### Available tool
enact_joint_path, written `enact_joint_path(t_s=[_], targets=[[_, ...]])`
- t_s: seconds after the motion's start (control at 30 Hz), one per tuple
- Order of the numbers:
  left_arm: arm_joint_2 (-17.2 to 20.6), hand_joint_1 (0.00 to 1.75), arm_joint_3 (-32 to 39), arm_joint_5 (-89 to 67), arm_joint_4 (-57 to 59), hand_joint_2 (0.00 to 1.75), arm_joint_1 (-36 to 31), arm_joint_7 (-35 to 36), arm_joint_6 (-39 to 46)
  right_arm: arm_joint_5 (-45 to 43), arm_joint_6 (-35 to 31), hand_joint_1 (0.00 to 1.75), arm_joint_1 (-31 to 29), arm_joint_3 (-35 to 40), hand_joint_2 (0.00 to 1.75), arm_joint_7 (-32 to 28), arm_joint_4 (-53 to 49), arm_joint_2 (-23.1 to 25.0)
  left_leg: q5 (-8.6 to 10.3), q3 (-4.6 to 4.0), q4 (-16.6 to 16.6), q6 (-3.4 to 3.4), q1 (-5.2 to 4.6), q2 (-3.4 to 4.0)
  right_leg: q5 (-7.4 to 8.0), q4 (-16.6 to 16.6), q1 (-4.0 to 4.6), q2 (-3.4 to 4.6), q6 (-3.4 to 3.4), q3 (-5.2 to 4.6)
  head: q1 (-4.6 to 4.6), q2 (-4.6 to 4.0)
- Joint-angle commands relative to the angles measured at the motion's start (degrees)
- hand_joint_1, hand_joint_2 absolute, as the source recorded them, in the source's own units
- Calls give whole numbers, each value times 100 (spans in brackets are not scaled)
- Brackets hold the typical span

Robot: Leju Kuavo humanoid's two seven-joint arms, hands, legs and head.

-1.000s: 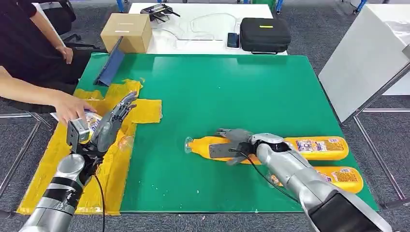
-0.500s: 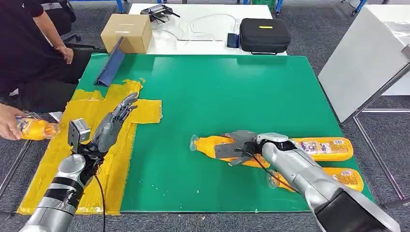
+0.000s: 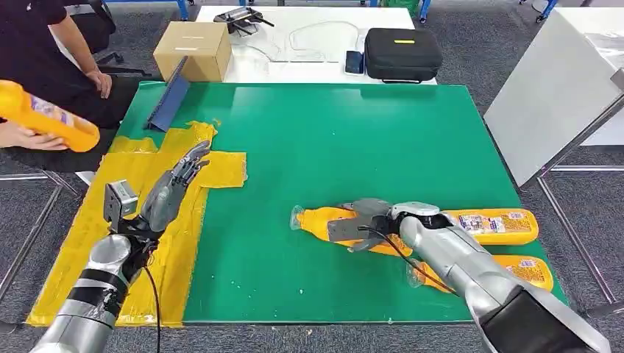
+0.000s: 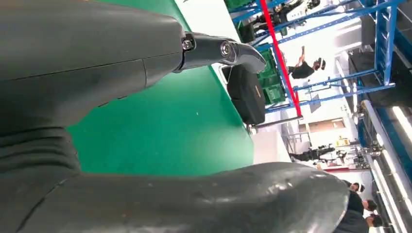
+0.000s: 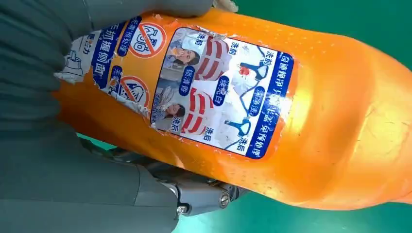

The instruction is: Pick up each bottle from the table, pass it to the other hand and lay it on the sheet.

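**Person's bottle lifted away; right hand on the next one**

Since the earlier frames, the person's hand (image 3: 22, 136) has carried its orange bottle (image 3: 45, 116) from low beside the yellow sheet (image 3: 88, 243) up and well clear of the left hand (image 3: 173, 187); the right hand (image 3: 360, 220) and its bottle have barely shifted.

Head view: the right hand wraps its fingers round the held bottle (image 3: 324, 222), which lies on the green table (image 3: 353, 140) with its clear cap pointing away from the wrist. A second bottle (image 3: 494, 224) lies just behind that hand, a third bottle (image 3: 524, 271) beside the forearm. The left hand hovers over the sheet with fingers stretched apart, holding nothing. A cardboard box (image 3: 193, 48) and a black case (image 3: 403, 53) sit far beyond both hands.

Left wrist view: the left hand's thumb (image 4: 218, 204) and a finger (image 4: 218, 51) stand wide apart over green tabletop.

Right wrist view: the held bottle's label (image 5: 218, 97) faces the camera, with fingers (image 5: 194, 194) curled under the body.
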Motion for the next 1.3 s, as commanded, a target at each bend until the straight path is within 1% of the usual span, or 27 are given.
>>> enact_joint_path(t_s=[0.03,0.07,0.1,0.13,0.17,0.2,0.23,0.27,0.33,0.37,0.43,0.5,0.6,0.63,0.73,0.77,0.83,0.87,0.93,1.03,1.07,1.13,1.17,1.23,1.27,1.3], targets=[[-214,0,281,511,19,0,-46,497,-173,-522,-774,175,429,-293,175,580,-254,27,-2,12,-4,-6,5,0,-3,-8,5,-7,-1,17,0,0],[-238,0,421,840,-139,0,135,741,-236,-800,-1545,175,751,-868,175,632,-672,150,-7,21,-3,-10,7,5,-7,-10,8,-8,-2,28,0,0],[-252,0,580,1222,-359,0,419,1021,-309,-891,-2183,175,1136,-1312,175,607,-1268,166,-6,19,-6,-7,6,7,-4,-12,7,-3,-2,24,0,0],[-255,0,666,1503,-581,0,639,1160,-374,-1034,-2591,175,1550,-1776,175,426,-2012,223,-12,37,-12,-11,8,18,-7,-21,10,4,-4,43,2,0],[-583,0,971,3059,-967,0,963,1955,-700,-1932,-3181,175,2316,-2746,175,-1036,-3430,671,-13,37,-15,-10,9,26,-4,-24,11,15,-4,41,2,0],[-625,0,827,3154,-1578,175,1283,2173,-481,-1725,-3111,175,2671,-2651,175,-430,-4523,730,-19,47,-16,-14,8,37,-9,-24,11,21,-5,49,-2,0],[-624,0,671,3265,-1910,175,1458,2279,-298,-1554,-3104,175,2842,-2517,175,-25,-5126,751,-25,41,-11,-14,8,51,-10,-18,11,35,-6,38,9,0],[-605,0,532,3266,-2081,175,1523,2299,-183,-1452,-3111,175,2896,-2388,175,107,-5383,751,-27,29,-6,-12,8,65,-8,-10,12,47,-6,24,4,0],[-568,0,403,3281,-2146,175,1521,2264,-134,-1430,-3129,175,2879,-2316,175,53,-5335,752,-41,10,10,-22,6,57,-18,12,12,44,-7,0,0,0],[-541,0,341,3234,-2145,175,1504,2221,-60,-1407,-3168,175,2839,-2291,175,-100,-5206,757,-31,-7,3,-25,2,32,-13,6,7,21,-5,-17,-7,0],[-493,0,239,3113,-2154,175,1480,2078,16,-1437,-3172,175,2811,-2288,175,-245,-5086,788,-30,-14,3,-26,8,2,-24,2,10,-10,-5,-18,-7,0],[-394,0,117,3110,-2149,175,1483,2031,17,-1426,-3155,175,2808,-2263,175,-324,-5035,799,-34,-12,8,-26,24,-10,-35,2,15,-15,-14,-7,4,0],[-290,0,17,3093,-2099,175,1482,1943,46,-1392,-3145,175,2805,-2227,175,-365,-4992,800,-27,-27,0,-25,19,4,-24,1,11,2,-16,-25,2,0],[-274,0,-4,3077,-2098,175,1482,1906,70,-1392,-3139,175,2804,-2218,175,-370,-4978,805,-34,-12,3,-28,17,20,-30,5,10,6,-18,-12,-2,0],[-274,0,-4,3077,-2098,175,1482,1906,70,-1392,-3139,175,2804,-2218,175,-370,-4978,805,-22,-29,-3,-25,16,2,-20,-1,9,-7,-16,-28,2,0],[-274,0,-4,3077,-2098,175,1482,1906,70,-1392,-3139,175,2804,-2218,175,-370,-4978,805,-29,-17,0,-28,16,8,-26,2,10,-5,-17,-16,2,0],[-274,0,-4,3077,-2098,175,1482,1906,70,-1392,-3139,175,2804,-2218,175,-370,-4978,805,-22,-27,-4,-25,15,6,-19,-1,8,-3,-16,-27,0,0],[-274,0,-4,3077,-2098,175,1482,1906,70,-1392,-3139,175,2804,-2218,175,-370,-4978,805,-31,-12,0,-28,16,12,-26,1,10,-2,-17,-11,0,0],[-274,0,-4,3077,-2098,175,1482,1906,70,-1392,-3139,175,2804,-2218,175,-370,-4978,805,-22,-26,-4,-25,14,4,-19,0,7,-5,-16,-26,-2,0],[-274,0,-4,3077,-2098,175,1482,1906,70,-1392,-3139,175,2804,-2218,175,-370,-4978,805,-36,-4,2,-29,16,12,-32,3,10,-3,-17,-3,0,0],[-248,0,-42,3057,-2101,175,1469,1876,89,-1408,-3068,175,2785,-2186,175,-384,-4953,802,-45,11,6,-32,17,19,-39,5,11,0,-18,12,2,0],[-226,0,-84,2919,-2086,175,1449,1797,139,-1409,-2984,175,2763,-2127,175,-383,-4900,806,-25,-24,-2,-25,16,8,-20,0,9,-2,-16,-24,0,0],[-224,0,-102,2898,-2074,175,1437,1783,139,-1387,-2898,175,2742,-2046,175,-368,-4857,802,-34,-6,3,-28,17,14,-29,3,10,-1,-17,-5,0,0],[-350,0,-40,2826,-2177,175,1454,1758,97,-1342,-2799,175,2725,-1910,175,-352,-4805,818,-25,-22,-2,-25,17,8,-20,-1,10,-2,-16,-22,0,0],[-375,0,-34,2814,-2205,175,1456,1761,78,-1313,-2751,175,2721,-1815,175,-334,-4781,824,-33,-7,3,-28,18,15,-27,2,11,0,-17,-6,0,0],[-379,0,-34,2814,-2210,175,1454,1761,66,-1299,-2727,175,2722,-1752,175,-329,-4775,826,-29,-15,1,-27,17,13,-23,1,10,0,-17,-15,0,0]])
